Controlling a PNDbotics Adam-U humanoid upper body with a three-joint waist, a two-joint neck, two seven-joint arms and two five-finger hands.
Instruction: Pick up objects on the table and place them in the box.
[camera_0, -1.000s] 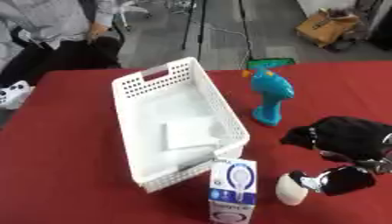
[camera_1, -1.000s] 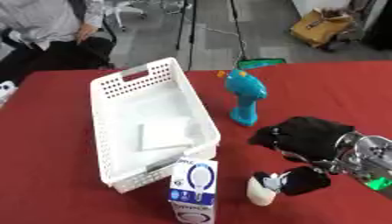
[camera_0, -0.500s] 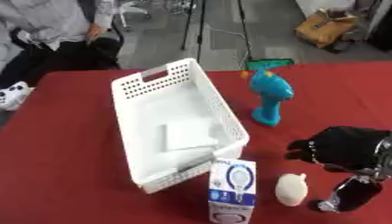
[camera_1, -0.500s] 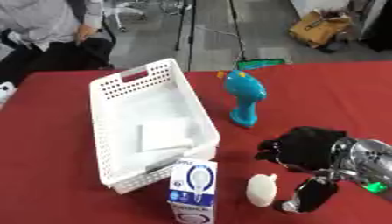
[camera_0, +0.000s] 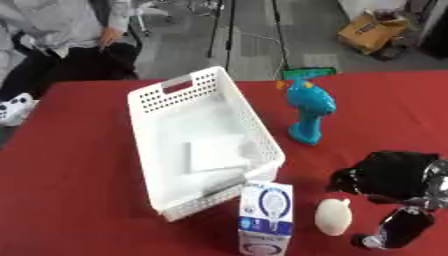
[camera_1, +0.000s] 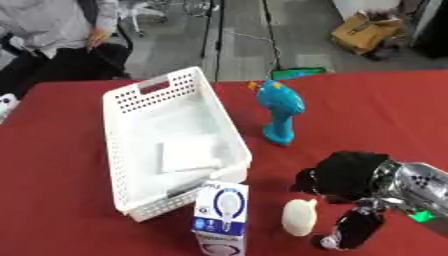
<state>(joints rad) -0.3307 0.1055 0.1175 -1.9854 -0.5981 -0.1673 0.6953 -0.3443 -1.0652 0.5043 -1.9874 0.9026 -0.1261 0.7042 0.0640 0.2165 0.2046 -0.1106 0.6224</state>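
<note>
Your right hand (camera_1: 350, 175): it is black and sits over the near right corner of the tabletop (camera_0: 79, 200); its fingers (camera_1: 350, 232) point left; you cannot tell how far they are open; they are just beside the white egg-shaped thing, and you cannot tell if they touch it
White egg-shaped thing (camera_0: 332, 216): it lies on the tabletop close to the near edge, between the bulb box and your right hand
Bulb box (camera_0: 265, 219): it stands upright at the near edge, just beside the near end of the white box
Blue toy (camera_0: 308, 110): it stands upright, right of the white box, toward the far edge
White box (camera_0: 149, 150): it sits in the middle of the tabletop; a flat white sheet (camera_0: 216, 154) lies inside it
</note>
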